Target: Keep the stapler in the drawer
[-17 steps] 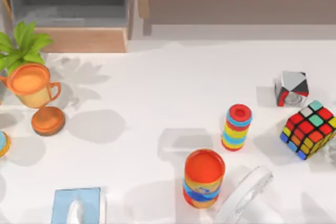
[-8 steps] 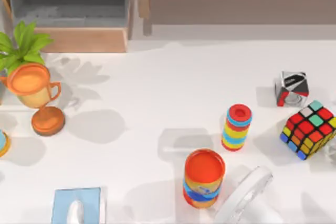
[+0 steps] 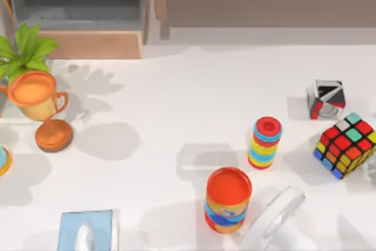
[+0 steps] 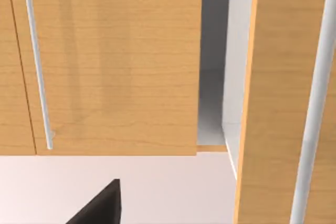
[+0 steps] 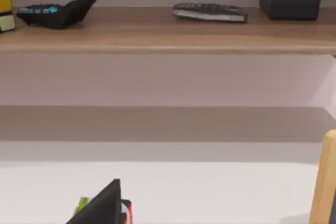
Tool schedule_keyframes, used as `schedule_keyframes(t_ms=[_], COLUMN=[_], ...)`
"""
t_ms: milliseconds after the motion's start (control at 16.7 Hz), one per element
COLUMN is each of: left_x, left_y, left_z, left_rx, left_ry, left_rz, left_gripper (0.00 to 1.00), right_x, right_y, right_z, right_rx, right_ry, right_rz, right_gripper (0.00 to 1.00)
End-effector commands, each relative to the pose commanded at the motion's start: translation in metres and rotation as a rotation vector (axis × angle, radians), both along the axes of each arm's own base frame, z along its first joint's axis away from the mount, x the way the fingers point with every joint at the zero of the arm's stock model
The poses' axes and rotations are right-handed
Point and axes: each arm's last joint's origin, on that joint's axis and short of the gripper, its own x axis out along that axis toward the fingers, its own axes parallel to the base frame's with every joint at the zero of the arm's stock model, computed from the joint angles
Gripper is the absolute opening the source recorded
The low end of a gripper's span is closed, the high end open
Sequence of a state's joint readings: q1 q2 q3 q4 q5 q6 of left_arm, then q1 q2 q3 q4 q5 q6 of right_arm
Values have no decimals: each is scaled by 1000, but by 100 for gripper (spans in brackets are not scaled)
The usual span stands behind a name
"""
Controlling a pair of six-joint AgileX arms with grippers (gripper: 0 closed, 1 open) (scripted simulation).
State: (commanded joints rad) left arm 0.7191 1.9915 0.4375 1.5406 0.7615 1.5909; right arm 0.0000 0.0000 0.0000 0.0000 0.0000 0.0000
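Up close, a dark wedge of the left gripper (image 4: pixel 100 207) sits before light wooden cabinet fronts (image 4: pixel 115 61) with a slim white bar handle (image 4: pixel 35 61). A like wedge of the right gripper (image 5: pixel 102 205) faces a long wooden shelf (image 5: pixel 157 32). Whether either is wide or narrow I cannot tell.

The open drawer (image 3: pixel 91 44), grey inside with a light tan wooden front panel, is at the white table's (image 3: pixel 176 98) far left corner. The whitish see-through stapler cannot be picked out against the white surface. A larger clear curved piece (image 3: pixel 275 216) lies at the near edge, just beside the orange can (image 3: pixel 228 199).
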Motion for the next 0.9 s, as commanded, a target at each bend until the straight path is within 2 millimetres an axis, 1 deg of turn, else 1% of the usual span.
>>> schedule_keyframes(t_ms=[240, 540, 780, 900], left_x=[1, 24, 25, 25], left_y=[1, 0, 0, 0], left_z=[1, 0, 0, 0], left_rx=[0, 0, 0, 0], left_ry=[-2, 0, 0, 0], left_rz=[4, 0, 0, 0], left_gripper=[100, 100, 100, 85], right_x=[0, 0, 0, 0], right_y=[0, 0, 0, 0], right_z=[0, 0, 0, 0], right_rx=[0, 0, 0, 0], right_ry=[0, 0, 0, 0], right_rz=[0, 0, 0, 0], right_gripper=[100, 100, 100, 100])
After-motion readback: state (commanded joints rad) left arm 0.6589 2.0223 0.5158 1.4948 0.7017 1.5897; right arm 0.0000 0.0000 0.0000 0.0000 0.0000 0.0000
